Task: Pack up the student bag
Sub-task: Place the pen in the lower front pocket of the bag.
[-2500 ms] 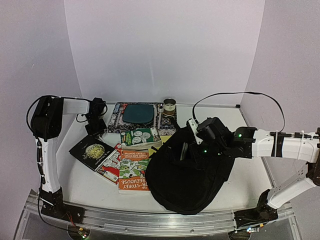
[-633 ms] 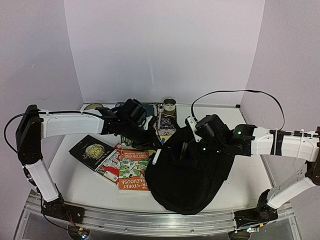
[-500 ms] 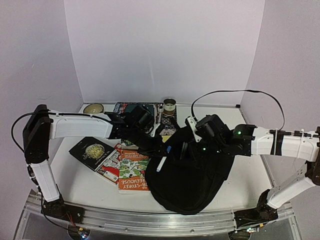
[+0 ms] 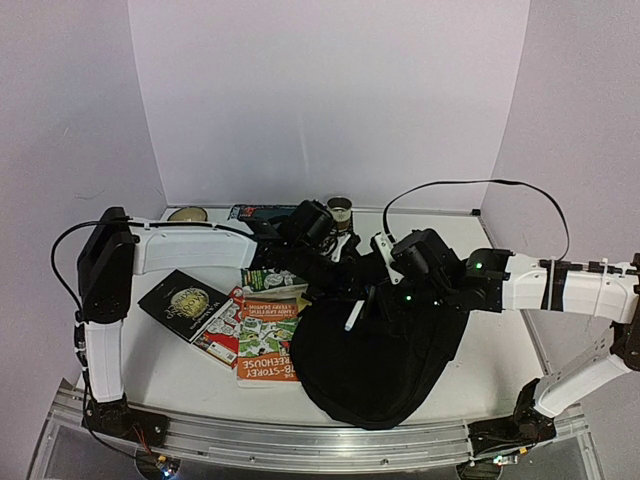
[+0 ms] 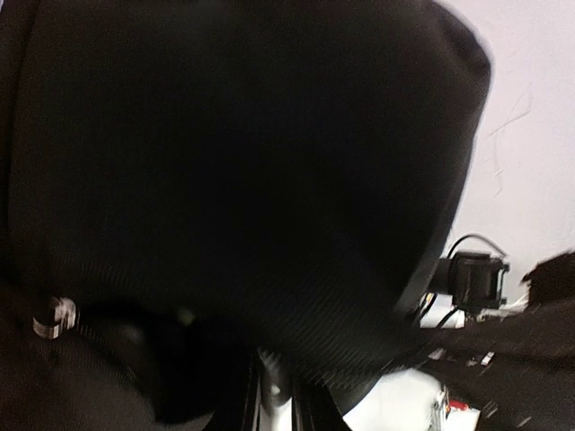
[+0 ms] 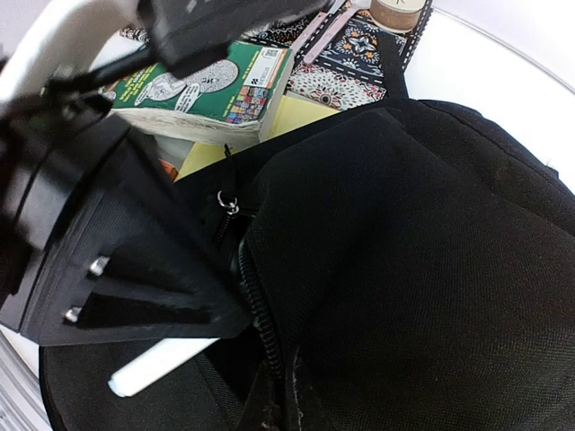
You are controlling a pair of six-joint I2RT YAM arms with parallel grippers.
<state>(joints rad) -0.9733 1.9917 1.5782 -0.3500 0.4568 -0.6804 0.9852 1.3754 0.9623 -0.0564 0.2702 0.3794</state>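
Packing step: my left gripper [image 4: 348, 298] clenches a white pen [image 4: 352, 318] over the student bag [image 4: 380, 370], whose mouth my right gripper [image 4: 392, 288] seemingly pinches open. Next: lower, release inside.

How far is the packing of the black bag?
Done: nothing visibly packed; inside of the student bag is hidden. In hand: the right gripper seems to pinch its opening, the left gripper holds a white pen over it. Left: black book, orange book and green book lie on the table.
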